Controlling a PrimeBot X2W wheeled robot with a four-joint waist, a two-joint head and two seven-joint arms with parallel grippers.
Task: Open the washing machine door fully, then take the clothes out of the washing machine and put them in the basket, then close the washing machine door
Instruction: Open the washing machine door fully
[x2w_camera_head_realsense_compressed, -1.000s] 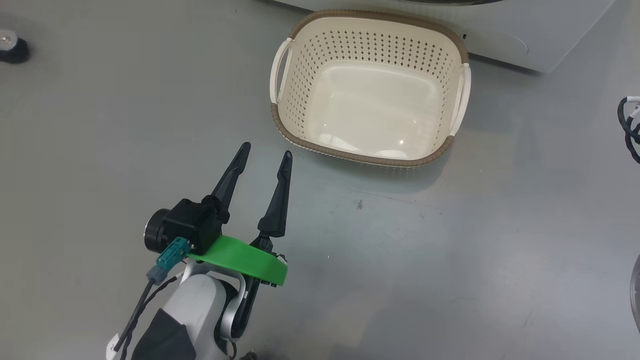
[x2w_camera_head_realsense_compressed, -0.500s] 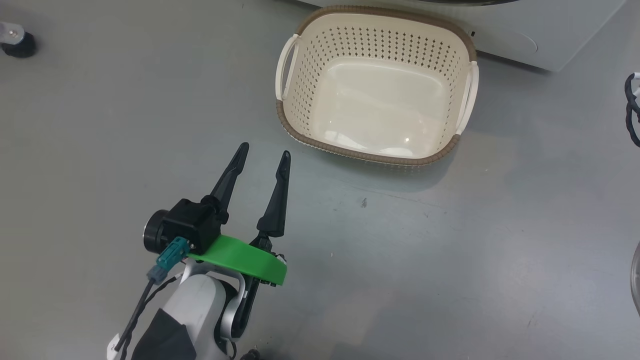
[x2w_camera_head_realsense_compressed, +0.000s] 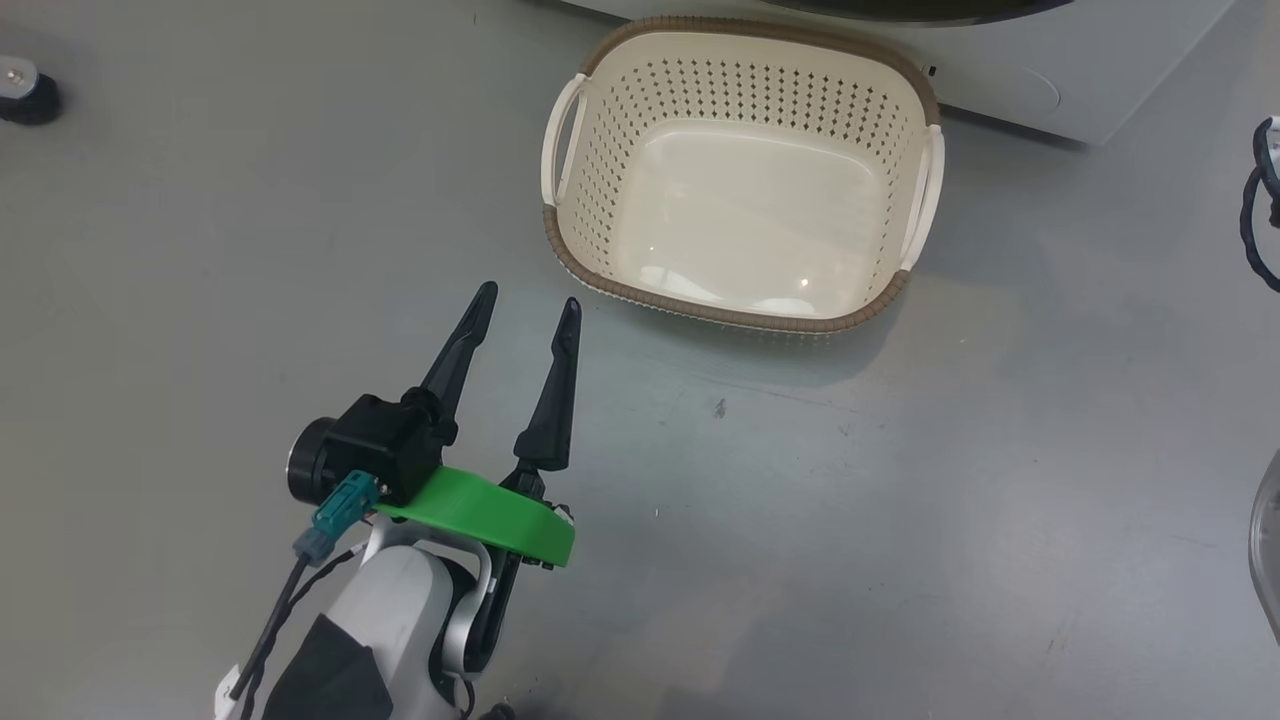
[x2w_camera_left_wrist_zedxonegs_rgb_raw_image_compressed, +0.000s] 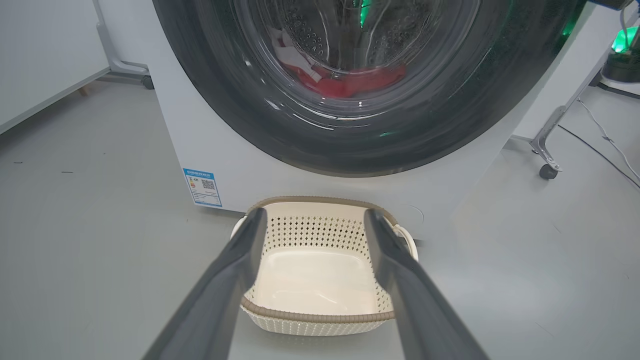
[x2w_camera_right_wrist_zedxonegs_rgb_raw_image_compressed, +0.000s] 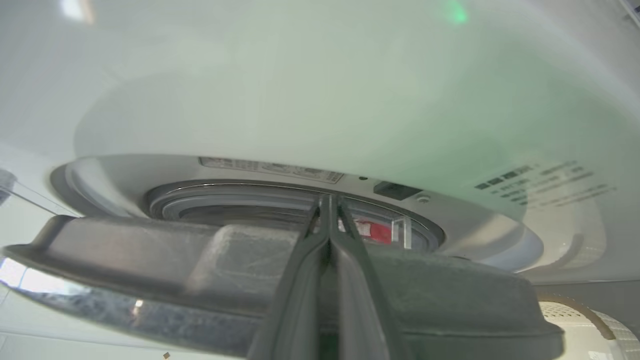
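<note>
Bright even overhead light, head view sharp; basket (x2w_camera_head_realsense_compressed: 905, 285) throws a soft shadow on the floor (x2w_camera_head_realsense_compressed: 900, 500), small glare spots inside it. Left wrist view: edges bend, left end effector (x2w_camera_left_wrist_zedxonegs_rgb_raw_image_compressed: 313, 215) out of focus, streaky reflections and green glints on washing machine door (x2w_camera_left_wrist_zedxonegs_rgb_raw_image_compressed: 450, 120). Right wrist view hazy, washing machine (x2w_camera_right_wrist_zedxonegs_rgb_raw_image_compressed: 300, 100) front washed out, green-tinted

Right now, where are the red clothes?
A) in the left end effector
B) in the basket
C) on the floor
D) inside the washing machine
D: the clothes show red inside the washing machine, the basket is empty and the left end effector is open, holding nothing.
</note>
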